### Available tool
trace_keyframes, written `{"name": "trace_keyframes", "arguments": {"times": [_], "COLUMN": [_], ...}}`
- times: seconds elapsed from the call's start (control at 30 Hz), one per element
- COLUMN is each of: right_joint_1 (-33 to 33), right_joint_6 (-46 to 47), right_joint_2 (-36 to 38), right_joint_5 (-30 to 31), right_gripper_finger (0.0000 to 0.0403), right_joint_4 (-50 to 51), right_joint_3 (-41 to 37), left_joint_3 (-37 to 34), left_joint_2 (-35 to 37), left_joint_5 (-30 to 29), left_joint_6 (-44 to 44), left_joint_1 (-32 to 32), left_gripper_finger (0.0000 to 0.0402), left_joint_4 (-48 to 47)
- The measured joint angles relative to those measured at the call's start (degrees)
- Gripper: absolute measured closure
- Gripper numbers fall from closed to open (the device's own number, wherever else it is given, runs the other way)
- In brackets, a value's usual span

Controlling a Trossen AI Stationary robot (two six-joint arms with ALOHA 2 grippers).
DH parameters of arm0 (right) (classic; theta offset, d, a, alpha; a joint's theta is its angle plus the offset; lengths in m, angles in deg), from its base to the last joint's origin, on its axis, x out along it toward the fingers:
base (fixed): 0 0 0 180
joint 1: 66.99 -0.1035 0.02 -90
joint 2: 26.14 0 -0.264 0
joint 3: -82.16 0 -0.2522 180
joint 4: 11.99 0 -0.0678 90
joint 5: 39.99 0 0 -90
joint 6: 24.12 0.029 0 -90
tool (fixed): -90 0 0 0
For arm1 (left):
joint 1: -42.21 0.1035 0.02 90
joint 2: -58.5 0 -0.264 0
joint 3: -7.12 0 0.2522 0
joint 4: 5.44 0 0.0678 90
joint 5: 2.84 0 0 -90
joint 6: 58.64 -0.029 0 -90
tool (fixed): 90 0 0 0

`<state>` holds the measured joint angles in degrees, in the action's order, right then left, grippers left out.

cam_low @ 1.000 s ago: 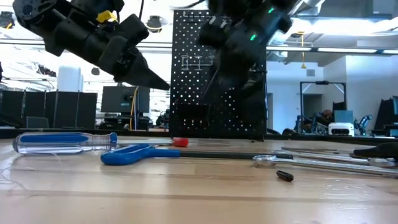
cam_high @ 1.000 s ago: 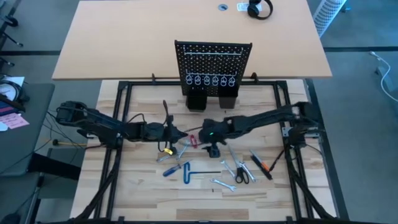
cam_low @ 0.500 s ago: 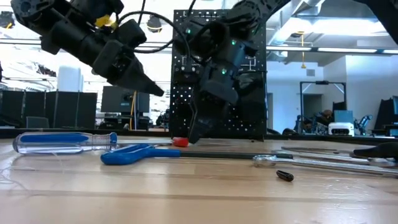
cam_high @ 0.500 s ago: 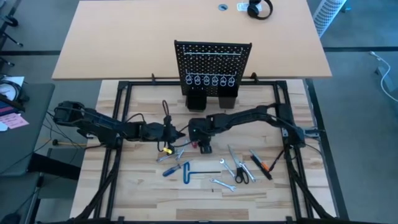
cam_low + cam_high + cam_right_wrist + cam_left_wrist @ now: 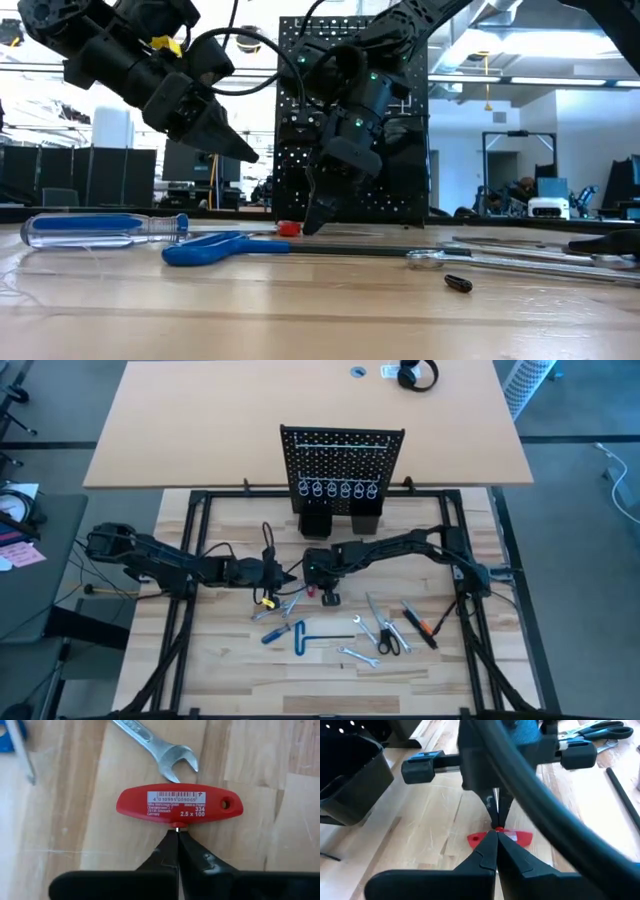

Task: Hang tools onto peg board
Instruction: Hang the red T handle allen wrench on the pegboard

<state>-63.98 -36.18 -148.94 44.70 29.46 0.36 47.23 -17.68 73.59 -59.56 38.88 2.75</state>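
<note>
- High view: we see the peg board (image 5: 343, 468) upright at upper centre of the frame, on the far edge of the table (image 5: 220, 660). The left gripper (image 5: 288, 574) sits centre-left, the right gripper (image 5: 313, 587) just right of it, over a red T-key (image 5: 308, 589). The other tools lie in the lower middle: a blue T-key (image 5: 303, 639), a blue screwdriver (image 5: 277, 632), scissors (image 5: 390, 641), wrenches (image 5: 372, 612) and an orange-black tool (image 5: 420, 623).
- Low view: we see the right gripper (image 5: 311, 222) pointing down at centre, its tip at the red T-key (image 5: 289, 228) on the table. The left gripper (image 5: 247, 152) hangs above the table, upper left, fingers pressed together on nothing.
- Left wrist view: our left fingers (image 5: 485, 855) are closed together, empty; beyond them the right gripper (image 5: 497, 822) comes down onto the red T-key (image 5: 520, 838).
- Right wrist view: our right fingers (image 5: 167, 852) are pinched narrow on the shaft just beside the red handle (image 5: 180, 803); a wrench (image 5: 165, 751) lies above it in the frame.
</note>
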Motion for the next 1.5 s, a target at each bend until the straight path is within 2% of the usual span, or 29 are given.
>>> {"name": "trace_keyframes", "arguments": {"times": [0.1, 0.27, 0.47, 0.6, 0.73, 0.87, 1.0, 1.07, 1.2, 1.33, 1.5], "right_joint_1": [-0.4, -0.2, 1.3, 1.6, 1.5, 1.5, 1.5, 1.5, 1.5, 1.5, 1.5], "right_joint_6": [-0.4, -0.7, 3.0, 4.7, 5.6, 4.7, 4.6, 4.4, 4.2, 4.1, 4.4], "right_joint_2": [4.6, 16.7, 25.6, 27.3, 26.8, 26.7, 27.2, 27.3, 27.2, 27.2, 27.2], "right_joint_5": [-0.7, -4.2, -16.6, -23.3, -24.1, -24.2, -24.5, -24.7, -24.7, -24.7, -24.7], "right_gripper_finger": [0.0398, 0.0400, 0.0401, 0.0401, 0.0401, 0.0401, 0.0401, 0.0401, 0.0401, 0.0401, 0.0401], "right_joint_4": [-1.0, -11.0, -26.8, -37.7, -45.1, -44.9, -45.6, -46.3, -46.2, -46.6, -46.6], "right_joint_3": [-2.5, -12.3, -25.5, -31.2, -33.0, -33.1, -33.1, -33.1, -33.1, -33.1, -33.1], "left_joint_3": [0.0, 0.0, 0.0, 2.2, 7.1, 13.3, 17.0, 17.5, 17.6, 17.6, 17.6], "left_joint_2": [0.0, 0.1, 0.1, 0.1, 0.1, 0.1, 0.1, 0.1, -0.7, -3.8, -7.1], "left_joint_5": [1.6, 3.4, 7.8, 10.2, 11.4, 11.4, 5.5, 3.2, 3.1, 4.6, 3.6], "left_joint_6": [-2.7, -11.0, -22.8, -26.3, -28.7, -30.7, -32.5, -32.7, -35.5, -36.1, -36.0], "left_joint_1": [-0.1, -2.3, -4.8, -5.1, -5.2, -5.2, -5.2, -5.2, -5.1, -5.0, -5.0], "left_gripper_finger": [0.0401, 0.0402, 0.0394, 0.0350, 0.0284, 0.0222, 0.0186, 0.0181, 0.0183, 0.0199, 0.0228], "left_joint_4": [-0.2, 4.4, 16.2, 18.4, 12.2, -1.7, -11.5, -10.8, -10.2, -9.0, -4.2]}}
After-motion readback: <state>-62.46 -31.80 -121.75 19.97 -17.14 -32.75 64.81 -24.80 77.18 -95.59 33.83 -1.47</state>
